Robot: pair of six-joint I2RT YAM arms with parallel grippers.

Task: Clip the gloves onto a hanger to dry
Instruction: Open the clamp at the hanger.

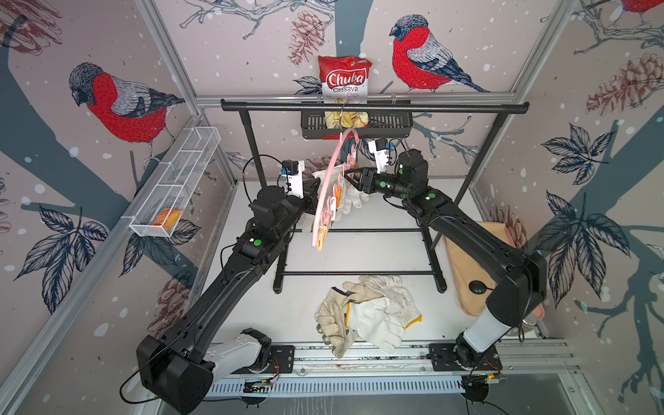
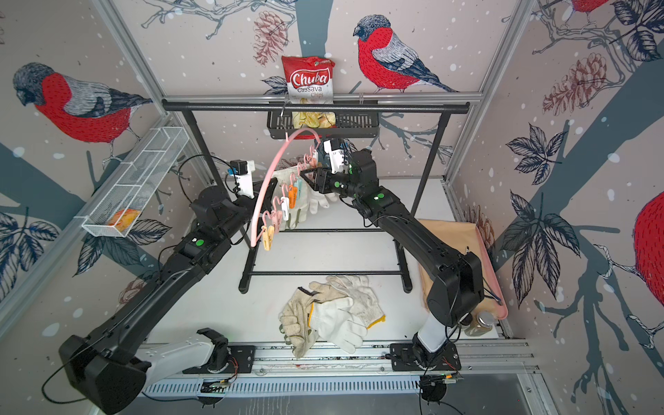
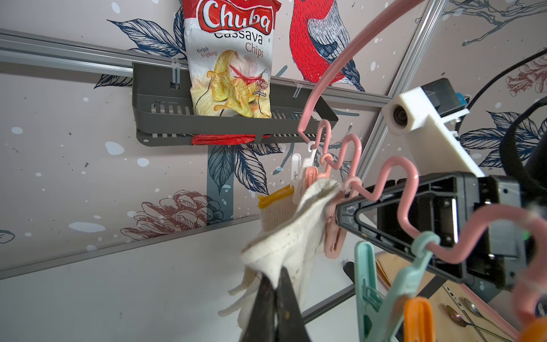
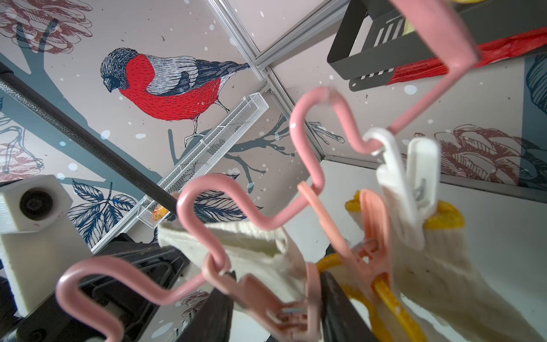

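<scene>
Off-white fabric glove (image 3: 284, 245) pinched by left gripper (image 3: 276, 281); pink plastic clothespin (image 4: 254, 288) clasped by right gripper (image 4: 272, 296), best released once cuff (image 4: 251, 242) is seated.

The scene is lit brightly and evenly, and only faint, soft shadows are cast on the white table (image 1: 359, 251). Toward the edges of both top views the wallpaper (image 1: 118, 104) is stretched by wide-angle distortion. In the right wrist view the pink hanger (image 4: 242, 207) is blurred close up, while the background is kept sharp.
</scene>
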